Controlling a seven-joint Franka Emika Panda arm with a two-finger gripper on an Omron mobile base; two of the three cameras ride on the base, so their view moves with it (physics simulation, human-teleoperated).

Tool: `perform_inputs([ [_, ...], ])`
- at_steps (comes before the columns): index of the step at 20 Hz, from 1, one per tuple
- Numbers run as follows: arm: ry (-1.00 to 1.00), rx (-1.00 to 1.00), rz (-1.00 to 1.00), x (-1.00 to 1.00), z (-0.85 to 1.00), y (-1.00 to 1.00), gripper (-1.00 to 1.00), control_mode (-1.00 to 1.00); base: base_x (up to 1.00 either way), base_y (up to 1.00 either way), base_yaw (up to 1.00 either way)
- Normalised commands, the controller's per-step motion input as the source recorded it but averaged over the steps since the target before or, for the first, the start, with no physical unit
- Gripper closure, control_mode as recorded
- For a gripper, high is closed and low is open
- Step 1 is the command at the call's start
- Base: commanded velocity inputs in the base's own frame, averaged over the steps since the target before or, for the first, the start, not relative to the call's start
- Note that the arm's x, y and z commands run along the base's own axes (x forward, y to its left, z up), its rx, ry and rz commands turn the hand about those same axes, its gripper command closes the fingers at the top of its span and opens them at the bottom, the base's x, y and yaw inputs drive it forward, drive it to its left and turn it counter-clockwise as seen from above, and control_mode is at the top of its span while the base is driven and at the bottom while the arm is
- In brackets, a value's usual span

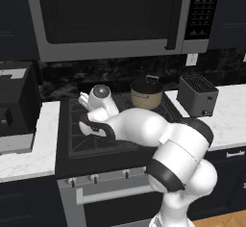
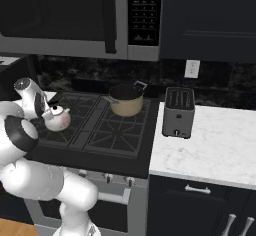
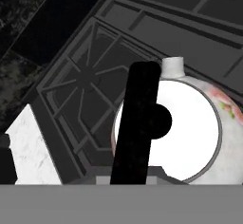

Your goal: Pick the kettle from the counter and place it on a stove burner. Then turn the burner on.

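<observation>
Black cooktop [image 2: 117, 150] with cast-iron grates, set between two stretches of white marble bench [image 2: 220, 150]. Tan pot [image 2: 126, 100] with a dark interior stands on the rear right burner, well apart from the kettle. Dark toaster [image 2: 178, 112] stands on the bench just right of the cooktop, near its back edge. A dark boxy appliance [image 1: 17, 106] sits on the bench left of the cooktop. Microwave [image 1: 110, 17] hangs above the cooktop; a white wall outlet [image 2: 192, 69] is on the dark backsplash above the toaster. Row of knobs [image 1: 96, 177] runs along the front edge of the range. Kettle [image 3: 190, 128], white with a faint floral print, black arched handle and round lid knob, short spout pointing away from the camera in the hand view, sits at the left side of the cooktop over the front left stove burner [image 3: 88, 78]; whether it rests on the grate or hangs just above cannot be told. End effector [image 3: 135, 171] is directly above the kettle, its fingers clamped tight on the black handle, which crosses the lid in the hand view.
</observation>
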Motion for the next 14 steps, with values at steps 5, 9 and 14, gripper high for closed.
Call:
perform_inputs([
  [5,-0.02,0.06,0.0,0.05,-0.04,0.22,1.0,-1.0,0.0,0.0,0.0],
  [9,0.0,0.05,0.0,0.2,-0.13,0.34,1.0,-1.0,0.0,0.0,0.0],
  [14,0.0,0.0,0.0,0.15,-0.34,0.17,1.0,-1.0,0.0,0.0,0.0],
])
